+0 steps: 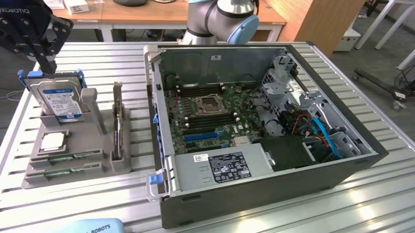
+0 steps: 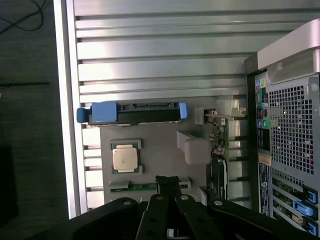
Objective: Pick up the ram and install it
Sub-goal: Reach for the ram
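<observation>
Leftmost in the exterior view, then rightward:

- Gripper (image 1: 46, 65): black, hanging above the hard drive (image 1: 61, 99). Its fingers are pressed together with nothing between them, and it touches no part. In the wrist view its tips sit over the tray's long flat recesses, which reads as lining up on the ram rather than grasping it.
- Tray (image 1: 39, 182): grey moulded holder on the slatted table (image 1: 97, 204). Each part has its own recess, probably so it lies in a known spot for picking.
- Hard drive: standing upright in its slot, with blue rails at the sides.
- Processor chip (image 1: 53, 141): silver, lying flat in a square recess.
- Ram (image 1: 70, 157): green stick lying flat in a long recess, just on the camera's side of the chip. A second stick (image 1: 63, 171) lies parallel beside it. Neither has been lifted.
- Graphics card (image 1: 116, 121): set on edge in a narrow slot at the tray's right side.
- Computer case (image 1: 337, 170): laid on its side with the panel off, so the board (image 1: 201, 121) faces up and the memory slots (image 1: 194, 90) can be reached from above. The slots appear unfilled.
</observation>
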Controlling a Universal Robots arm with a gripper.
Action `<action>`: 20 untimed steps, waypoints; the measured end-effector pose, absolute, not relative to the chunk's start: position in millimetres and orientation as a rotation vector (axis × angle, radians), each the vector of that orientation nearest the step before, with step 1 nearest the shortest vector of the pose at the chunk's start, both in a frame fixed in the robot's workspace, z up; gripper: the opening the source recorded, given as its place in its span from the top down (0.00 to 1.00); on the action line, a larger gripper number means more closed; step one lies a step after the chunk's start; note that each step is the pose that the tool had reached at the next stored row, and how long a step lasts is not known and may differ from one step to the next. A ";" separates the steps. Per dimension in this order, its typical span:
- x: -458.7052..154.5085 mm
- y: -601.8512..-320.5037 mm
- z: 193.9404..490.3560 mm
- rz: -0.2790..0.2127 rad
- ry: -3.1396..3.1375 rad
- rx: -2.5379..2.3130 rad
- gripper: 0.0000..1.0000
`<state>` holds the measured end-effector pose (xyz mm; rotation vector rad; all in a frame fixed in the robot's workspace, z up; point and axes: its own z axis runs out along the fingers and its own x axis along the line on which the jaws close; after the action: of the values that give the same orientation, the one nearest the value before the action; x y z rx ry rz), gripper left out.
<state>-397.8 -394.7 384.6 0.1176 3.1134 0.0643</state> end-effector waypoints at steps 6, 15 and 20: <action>-398.0 -394.7 384.7 0.064 3.113 0.118 0.90; -398.0 -401.2 384.6 0.064 3.113 0.118 0.90; -398.0 -405.9 384.7 0.064 3.113 0.119 0.90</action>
<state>-398.0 -405.9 384.7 0.1186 3.1134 0.0642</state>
